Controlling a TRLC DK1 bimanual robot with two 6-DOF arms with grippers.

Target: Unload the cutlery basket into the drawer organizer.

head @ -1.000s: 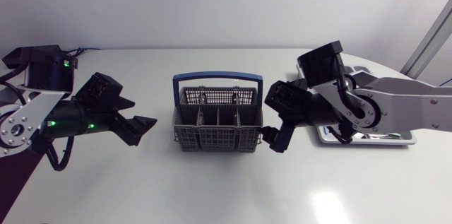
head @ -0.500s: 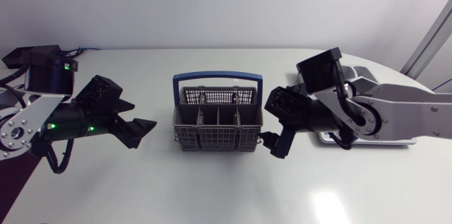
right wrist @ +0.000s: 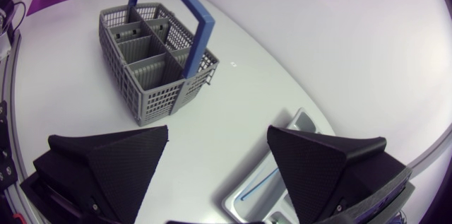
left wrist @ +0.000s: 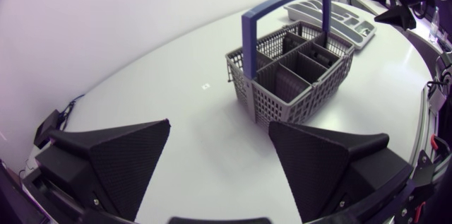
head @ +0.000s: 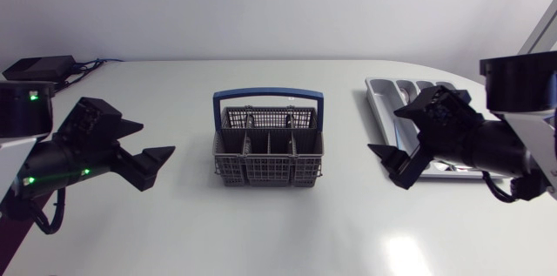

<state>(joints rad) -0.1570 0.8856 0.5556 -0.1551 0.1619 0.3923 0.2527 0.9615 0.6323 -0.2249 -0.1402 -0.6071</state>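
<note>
The white table (head: 261, 232) carries everything. From the head view's 9 o'clock edge comes the left arm (head: 52, 167). Its left gripper (head: 158, 137) has its fingers spread wide with nothing between them, and it points toward 3 o'clock. From the 3 o'clock edge comes the right arm (head: 505, 145). The right gripper (head: 383, 130) also has its fingers apart and bare, and it points toward 9 o'clock.

The grey cutlery basket (head: 268, 150) stands upright in the middle of the table, its blue handle (head: 268, 95) arching over the 12 o'clock side. Each gripper is well apart from it, with bare tabletop between. The silver drawer organizer (head: 383, 97) lies at about 2 o'clock from the basket. The right arm passes over its 6 o'clock half and hides those compartments from above. A small black box (head: 35, 67) with a cable sits at the table's 10 o'clock corner.

The left wrist view looks between the left gripper (left wrist: 219, 146) fingers to the basket (left wrist: 293, 75) ahead at 1 o'clock, showing the gridded walls and inner dividers. The organizer (left wrist: 332, 19) lies beyond it.

The right wrist view has the right gripper (right wrist: 219, 150) directly over the organizer (right wrist: 300, 121), with the basket (right wrist: 152, 61) ahead at 11 o'clock. This view shows a thin blue streak (right wrist: 253, 193) in one compartment; I cannot tell what it is
</note>
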